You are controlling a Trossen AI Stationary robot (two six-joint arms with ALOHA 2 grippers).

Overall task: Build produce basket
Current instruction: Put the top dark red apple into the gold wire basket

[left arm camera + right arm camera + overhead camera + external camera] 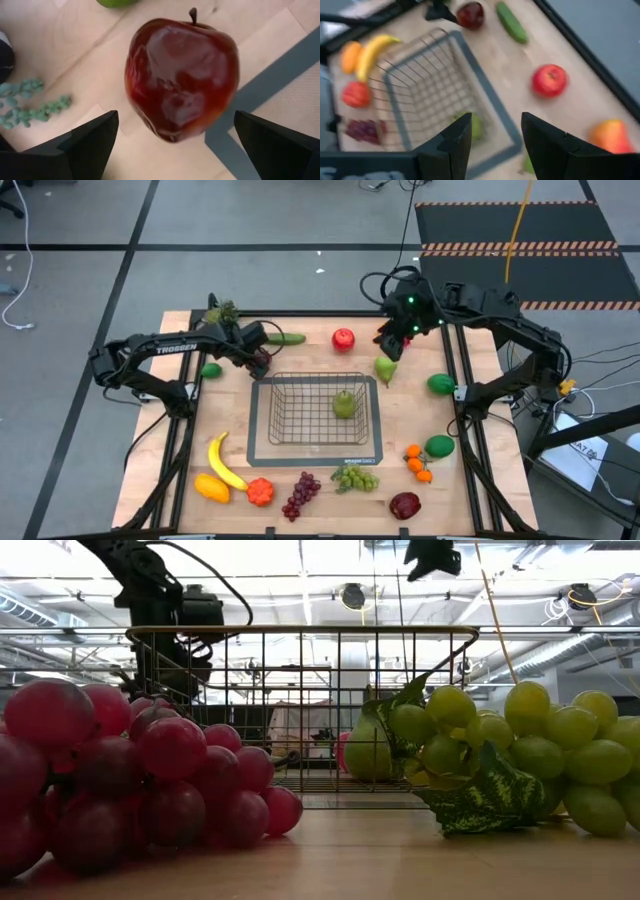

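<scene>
Where the table's front edge runs, a bunch of red grapes (300, 495) and a bunch of green grapes (355, 478) lie just before the basket (262, 423), with a dark red apple (405, 505) off to the right and a red tomato-like piece (260, 492), an orange-yellow piece (211, 488) and the banana (224, 462) to the left. Small oranges (418, 463) and a green ball (439, 446) sit beside the basket's right front corner. The wire basket stands in the middle of the table on its dark base, and 1 green pear (344, 404) lies inside it. Past its far left corner the left gripper (262, 352) is down low, its 2 fingers (90, 142) spread wide on either side of another dark red apple (181, 82), apart from the fruit; a green lime-like ball (211, 369) lies near. Beyond the basket's far right corner a second pear (385, 368) rests on the wood, and a second green ball (441, 384) lies further right. Above that pear the right gripper (496, 145) hangs raised, its fingers partly parted with nothing seen clamped between them. Farthest back lie a bright red apple (343, 338) and the cucumber (285, 338).
</scene>
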